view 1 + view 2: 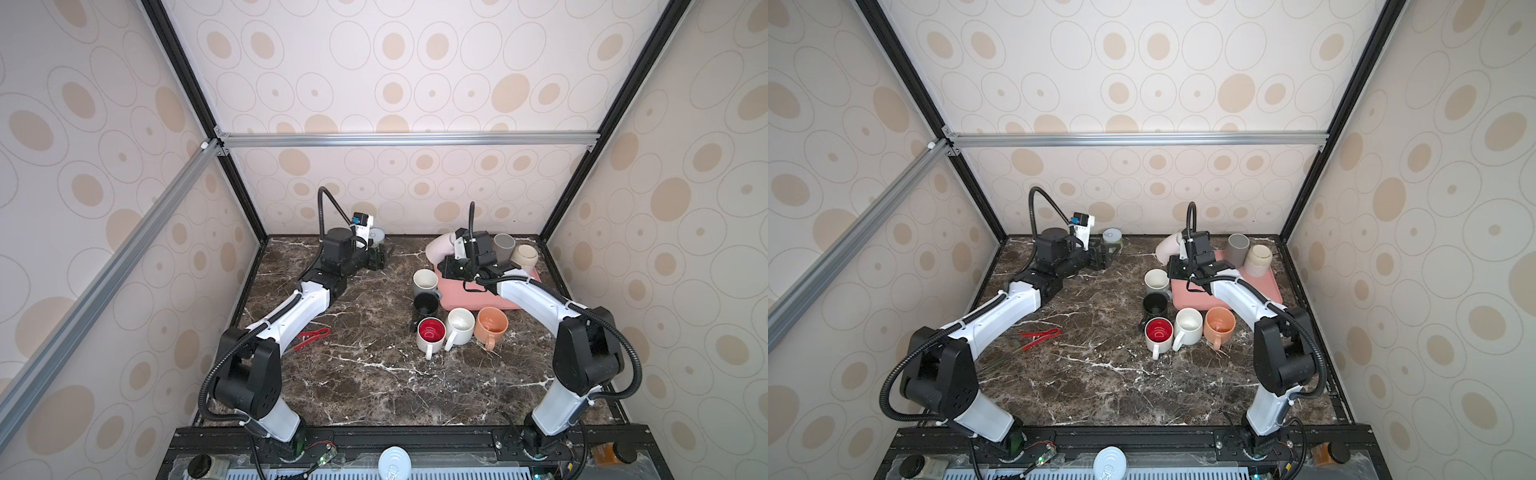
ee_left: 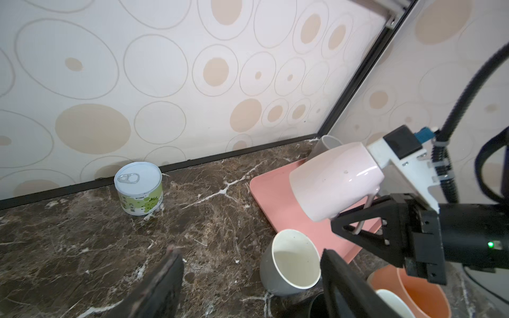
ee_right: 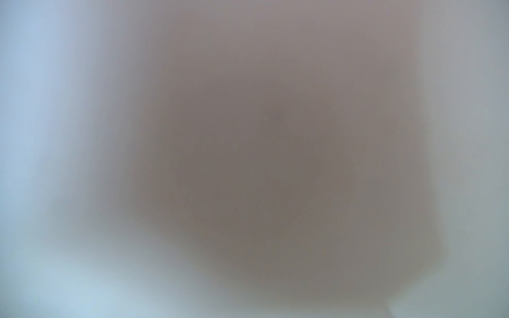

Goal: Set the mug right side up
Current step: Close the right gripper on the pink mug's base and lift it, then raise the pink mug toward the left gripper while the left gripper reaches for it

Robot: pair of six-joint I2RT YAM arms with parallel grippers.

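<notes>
1. Left gripper: fingers spread wide apart, high over the table.
2. Grey mug, white inside, upright with its mouth up. It stands just beyond the left fingers, by the one nearer the right arm.
3. Orange mug, upright, on the outer side of that same finger.
4. Tray, pink and flat on the table. It lies past the grey mug and beneath the right fingers.
5. Right gripper: fingers closed on the pink mug at its thin handle.
6. Pink mug: held clear of the tray, just above the right fingers.
   - Long axis slanted, nearer level than upright.
   - The broad end points away from the right fingers, toward the left arm's side.
   - The narrow end sits against the right wrist camera, whose view is all blur.
   - Which end is the mouth cannot be told.
7. Can, upright with the pull-tab on top. It stands well beyond the left fingers, at the foot of the back wall.
</notes>
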